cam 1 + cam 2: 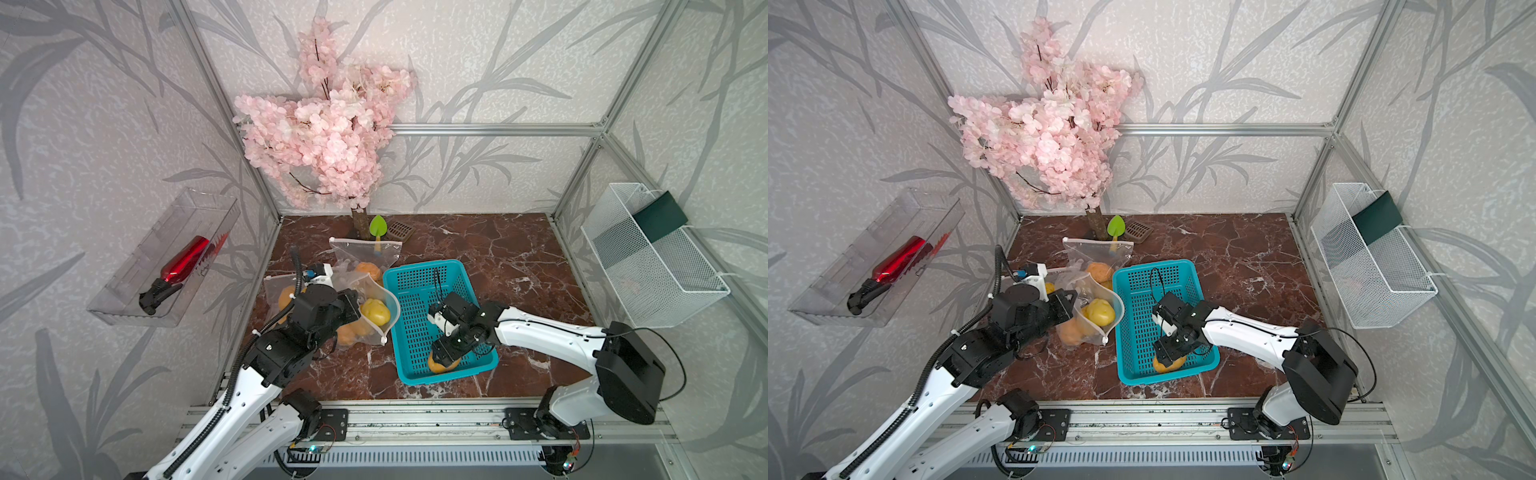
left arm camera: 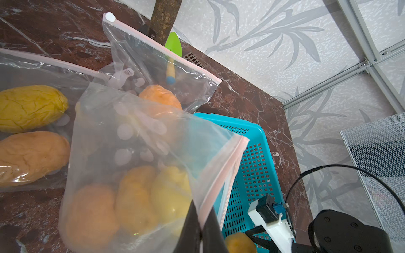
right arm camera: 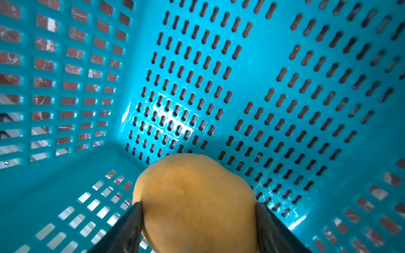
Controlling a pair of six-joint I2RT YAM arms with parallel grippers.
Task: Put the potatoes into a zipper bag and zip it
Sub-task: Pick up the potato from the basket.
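My left gripper (image 2: 200, 221) is shut on the rim of a clear zipper bag (image 2: 142, 142) and holds its mouth open beside the teal basket (image 1: 424, 274). Yellow and orange potatoes (image 1: 375, 312) lie inside this bag. In both top views my right gripper (image 1: 444, 359) reaches down into the basket's near end. Its fingers (image 3: 131, 221) press on both sides of an orange potato (image 3: 195, 197). Two more clear bags lie behind and left of the held one. One holds an orange potato (image 2: 160, 96), the other a yellow potato (image 2: 32, 109) and an orange one.
A pink blossom tree (image 1: 324, 137) stands at the back, with a green trowel (image 1: 377, 227) and a brown grate (image 1: 400, 230) at its foot. A white wire basket (image 1: 648, 266) hangs on the right wall. A clear tray with a red bottle (image 1: 183, 266) hangs on the left wall.
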